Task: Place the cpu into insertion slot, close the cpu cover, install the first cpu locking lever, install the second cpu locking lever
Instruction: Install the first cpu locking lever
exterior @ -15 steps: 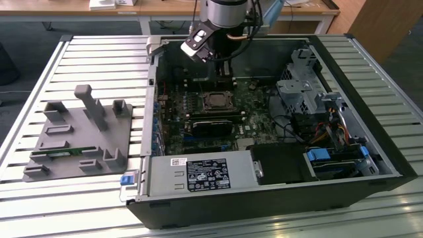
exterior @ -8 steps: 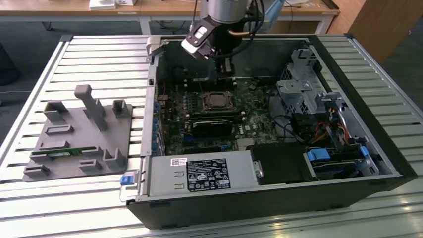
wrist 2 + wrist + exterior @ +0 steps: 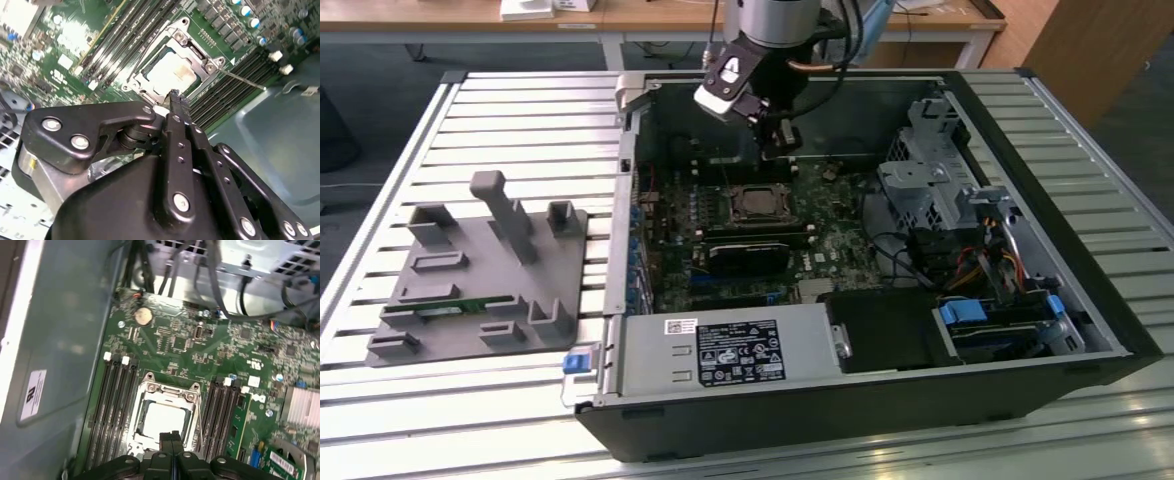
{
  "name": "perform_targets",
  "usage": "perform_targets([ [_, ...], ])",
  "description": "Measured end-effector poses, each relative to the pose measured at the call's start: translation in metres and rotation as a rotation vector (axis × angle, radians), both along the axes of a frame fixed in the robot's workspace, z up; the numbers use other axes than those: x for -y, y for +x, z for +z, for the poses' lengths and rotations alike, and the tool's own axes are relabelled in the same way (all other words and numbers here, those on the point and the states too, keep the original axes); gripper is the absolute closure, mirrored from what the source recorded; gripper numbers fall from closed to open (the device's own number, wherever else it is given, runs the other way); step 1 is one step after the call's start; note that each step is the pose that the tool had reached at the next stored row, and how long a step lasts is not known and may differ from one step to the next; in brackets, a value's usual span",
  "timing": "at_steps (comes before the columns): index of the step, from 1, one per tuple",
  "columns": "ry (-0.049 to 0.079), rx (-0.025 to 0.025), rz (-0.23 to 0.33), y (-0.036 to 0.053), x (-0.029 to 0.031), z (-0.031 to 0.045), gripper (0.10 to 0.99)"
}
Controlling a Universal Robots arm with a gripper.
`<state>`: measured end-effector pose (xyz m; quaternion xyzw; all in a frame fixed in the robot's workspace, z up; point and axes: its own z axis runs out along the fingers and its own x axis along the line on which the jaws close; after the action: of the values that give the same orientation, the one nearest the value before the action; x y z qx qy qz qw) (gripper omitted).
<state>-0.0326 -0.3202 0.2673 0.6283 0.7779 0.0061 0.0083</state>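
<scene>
silvery cpu (image 3: 162, 422) seated, end effector (image 3: 172, 436) nearby

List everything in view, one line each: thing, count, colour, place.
table: one, pale slatted metal, beneath everything.
computer case: one, black, open on the table.
fixture plate: one, grey, on the table at the exterior view's left.
motherboard: one, green, inside the case.
cpu: one, silvery-grey, seated on the motherboard.
cpu cover: one, shiny metal, lying flat around the cpu.
memory slots: two banks, black, either side of the cpu.
gripper: one, black, shut, empty, over the motherboard beside the cpu.
</scene>
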Motion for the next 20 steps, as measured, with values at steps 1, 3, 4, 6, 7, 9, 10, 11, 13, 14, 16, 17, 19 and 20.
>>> perform_targets([
  [1,0.0,0.0,0.017,0.0,0.0,0.0,0.98],
  [3,0.0,0.0,0.053,0.0,0.0,0.0,0.98],
  [4,0.0,0.0,0.072,0.0,0.0,0.0,0.98],
  [6,0.0,0.0,0.109,0.0,0.0,0.0,0.98],
  [7,0.0,0.0,0.127,0.0,0.0,0.0,0.98],
  [9,0.0,0.0,0.163,0.0,0.0,-0.0001,0.98],
  [10,0.0,0.0,0.181,0.0,0.0,-0.0001,0.98],
  [11,0.0,0.0,0.199,0.0,0.0,-0.0001,0.98],
  [13,0.0,0.0,0.236,0.0,0.0,-0.0001,0.98],
  [14,0.0,0.0,0.254,0.0,0.0,-0.0001,0.98],
  [16,0.0,0.0,0.288,0.0,0.0,-0.0001,0.98],
  [17,0.0,0.0,0.306,0.0,0.0,-0.0001,0.98],
  [19,0.0,0.0,0.343,0.0,0.0,-0.0001,0.98],
  [20,0.0,0.0,0.361,0.0,0.0,-0.0001,0.98],
])
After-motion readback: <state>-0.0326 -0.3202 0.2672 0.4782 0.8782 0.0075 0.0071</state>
